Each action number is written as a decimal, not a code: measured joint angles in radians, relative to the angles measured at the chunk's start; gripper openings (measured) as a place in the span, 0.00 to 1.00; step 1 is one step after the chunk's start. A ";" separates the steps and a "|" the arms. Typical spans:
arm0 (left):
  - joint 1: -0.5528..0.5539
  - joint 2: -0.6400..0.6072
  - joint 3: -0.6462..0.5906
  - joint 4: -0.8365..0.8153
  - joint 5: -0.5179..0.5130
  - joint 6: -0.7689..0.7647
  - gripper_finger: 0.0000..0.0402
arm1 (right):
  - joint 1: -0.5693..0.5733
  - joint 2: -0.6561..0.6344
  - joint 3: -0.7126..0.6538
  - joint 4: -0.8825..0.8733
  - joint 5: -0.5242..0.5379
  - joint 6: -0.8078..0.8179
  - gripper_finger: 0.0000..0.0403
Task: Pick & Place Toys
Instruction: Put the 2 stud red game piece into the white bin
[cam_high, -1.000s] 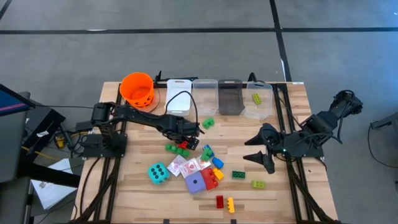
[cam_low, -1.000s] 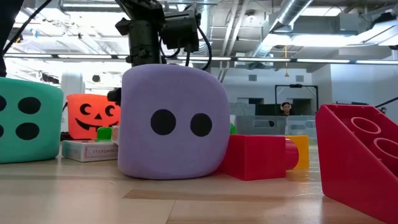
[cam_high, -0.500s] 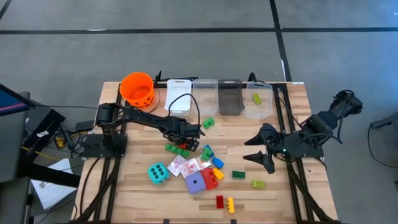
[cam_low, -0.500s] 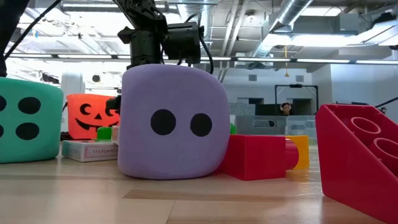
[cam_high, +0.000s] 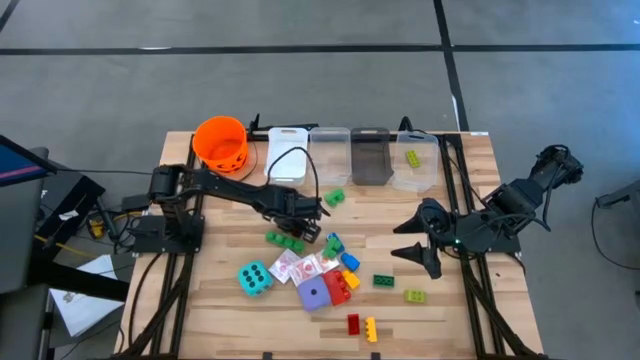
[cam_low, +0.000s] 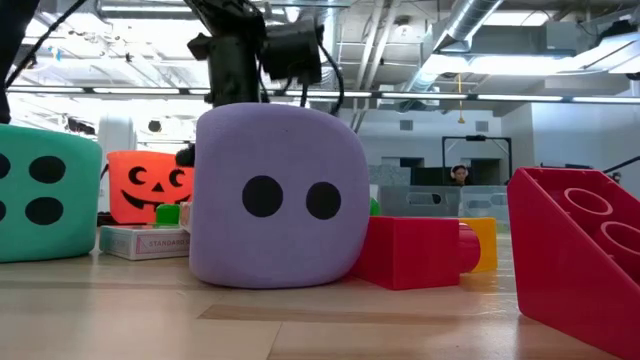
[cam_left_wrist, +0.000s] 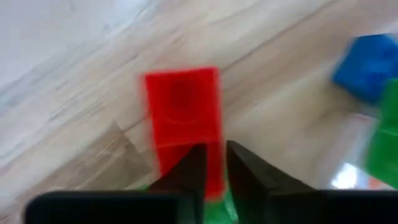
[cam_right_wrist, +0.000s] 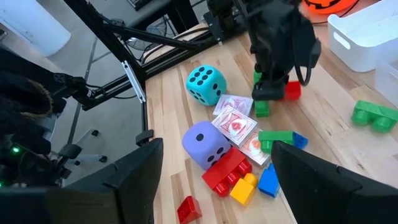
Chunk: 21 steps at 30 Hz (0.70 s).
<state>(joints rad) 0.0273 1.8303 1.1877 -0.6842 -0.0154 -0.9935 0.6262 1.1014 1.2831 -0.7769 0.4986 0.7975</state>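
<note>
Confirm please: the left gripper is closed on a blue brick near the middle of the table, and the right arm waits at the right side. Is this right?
Not quite. The brick between the fingers of the left gripper is a red brick, not blue, as the left wrist view shows. The rest stands: it is near the middle of the table, and the right gripper waits at the right side.

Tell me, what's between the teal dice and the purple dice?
In the high view, the red-and-white cards lie between the teal dice and the purple dice, plus bare wood.
</note>
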 joint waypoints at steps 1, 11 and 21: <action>0.001 -0.019 0.000 0.006 0.000 0.009 0.07 | 0.000 0.000 0.000 0.002 0.000 0.000 0.72; 0.048 -0.294 0.000 0.040 0.003 0.053 0.00 | -0.001 0.000 0.000 0.007 0.001 -0.001 0.72; 0.058 -0.452 -0.018 0.089 -0.026 0.170 0.05 | -0.001 0.000 0.000 0.005 0.001 -0.001 0.72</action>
<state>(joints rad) 0.0849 1.3785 1.1699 -0.5955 -0.0417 -0.8234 0.6254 1.1015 1.2831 -0.7721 0.4993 0.7969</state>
